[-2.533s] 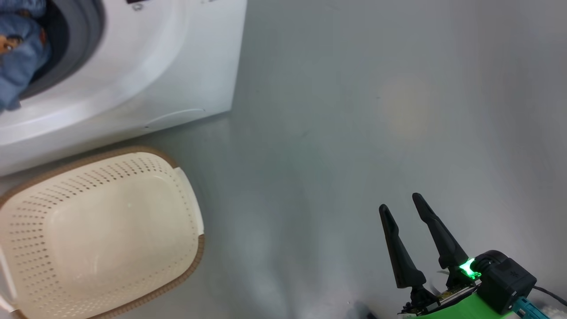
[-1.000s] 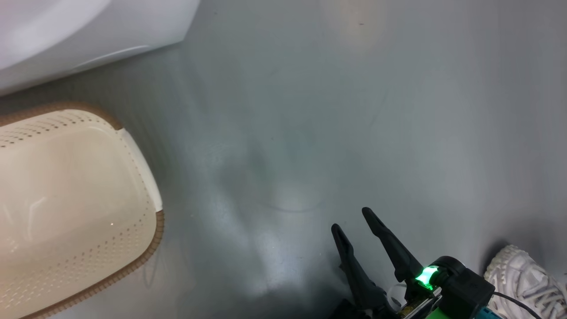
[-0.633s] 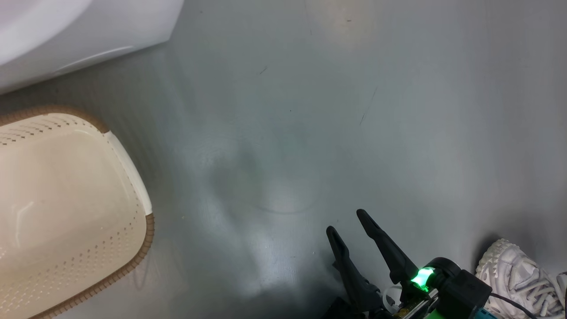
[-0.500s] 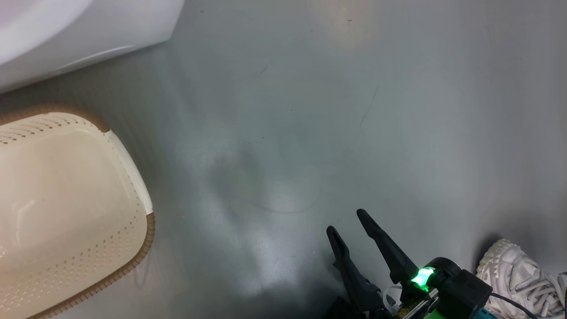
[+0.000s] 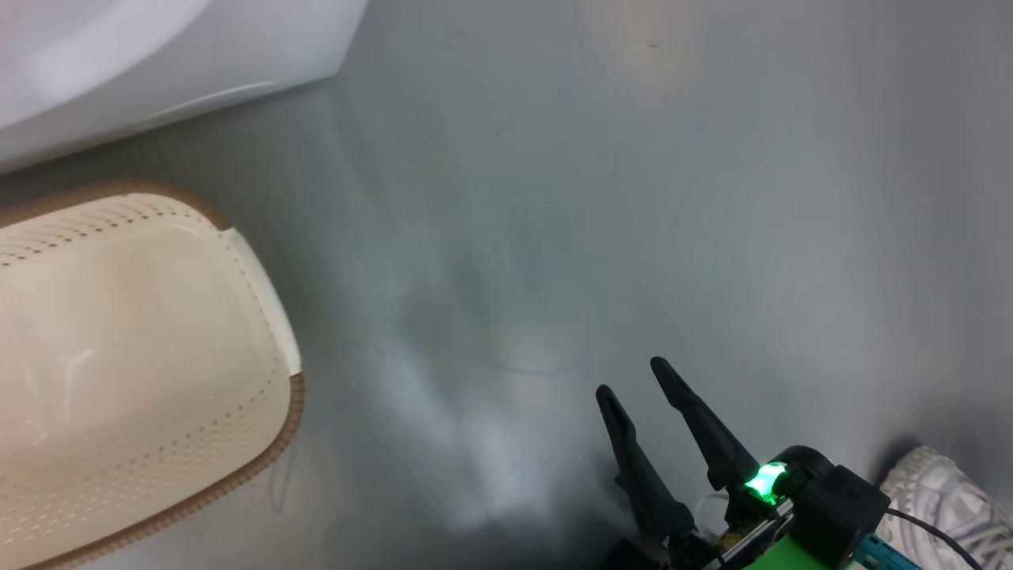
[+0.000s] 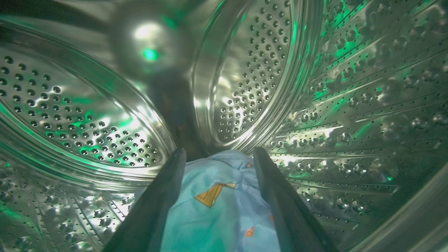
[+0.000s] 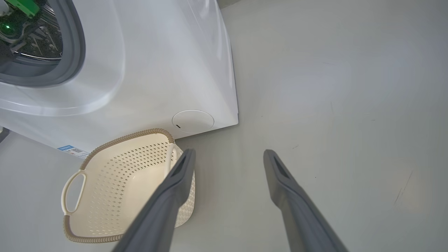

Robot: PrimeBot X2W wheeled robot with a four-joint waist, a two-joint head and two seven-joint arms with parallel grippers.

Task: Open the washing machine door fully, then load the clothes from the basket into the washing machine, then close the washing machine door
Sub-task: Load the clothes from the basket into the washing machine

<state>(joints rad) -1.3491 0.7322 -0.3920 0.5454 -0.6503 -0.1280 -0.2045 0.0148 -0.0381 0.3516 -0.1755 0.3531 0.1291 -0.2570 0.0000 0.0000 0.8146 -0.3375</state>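
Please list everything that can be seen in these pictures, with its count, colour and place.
washing machine: one, white, behind the basket
drum: one, silvery, perforated, inside the machine
rubber ring: one, grey, around the machine's opening
round flap: one, white, low on the front
label: one, blue, low on the front
clothes: count unclear, light blue with orange print, in the drum
basket: one, cream with brown rim, on the floor, no clothes in it
floor: grey
shoe: one, white, beside the right arm
left gripper: dark, open, in the drum, fabric between its fingers
right gripper: dark, open, above the floor
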